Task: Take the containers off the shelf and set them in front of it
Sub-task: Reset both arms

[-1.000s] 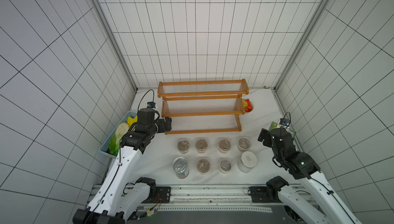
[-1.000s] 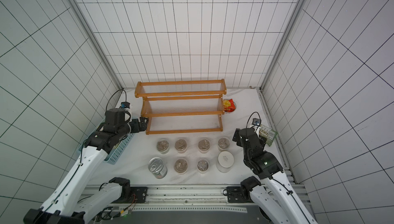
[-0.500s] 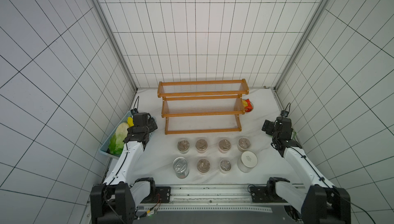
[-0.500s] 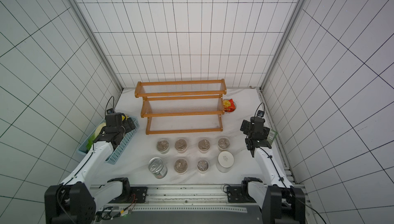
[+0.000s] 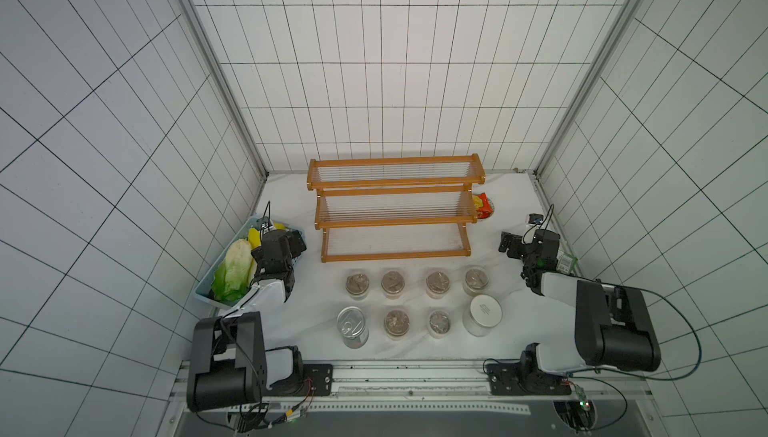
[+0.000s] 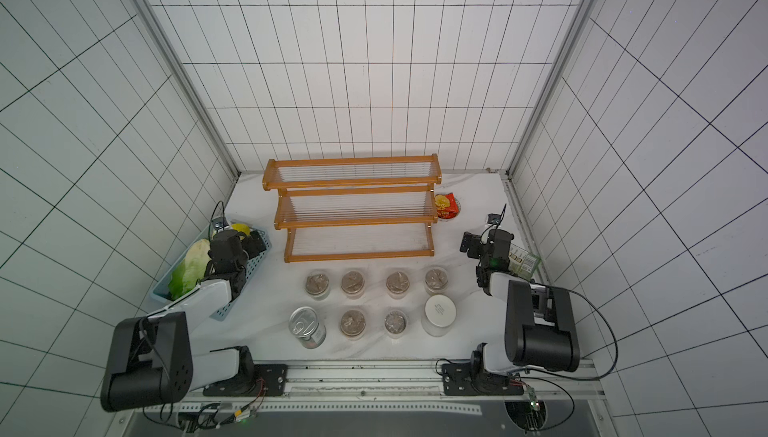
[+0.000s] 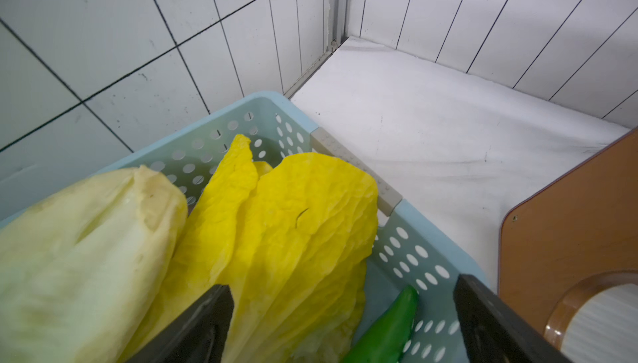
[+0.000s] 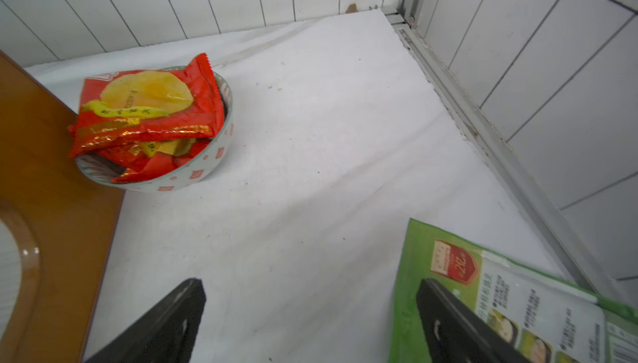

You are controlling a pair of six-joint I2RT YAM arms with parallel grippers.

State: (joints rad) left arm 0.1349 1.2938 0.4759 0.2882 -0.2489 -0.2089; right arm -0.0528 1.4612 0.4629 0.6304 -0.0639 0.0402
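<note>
My left tool [image 7: 341, 288] hangs released, its black fingers [image 7: 207, 313] spread wide over the light-blue basket [image 7: 345, 157]. Below it lie a yellow leaf [image 7: 293, 223] and a green pepper [image 7: 390, 323], with a pale cabbage [image 7: 86, 240] beside them. My right tool [image 8: 310, 285] is released too and grasps nothing. One of its fingers sits over the bare desk [image 8: 328, 136] and the other over a green packet [image 8: 448, 268] near the side wall. Further out, a patterned bowl [image 8: 214, 157] of red snack packets [image 8: 148, 109] stands just beside the end of the shelf [image 5: 395, 206]. In both top views the containers stand on the desk in front of the shelf, in two rows. Four of the lidded cups [image 5: 393, 282] are nearest the lowest tier. Closer to me are the tin can [image 5: 352, 324], two more cups and the white-lidded jar [image 5: 482, 314].
</note>
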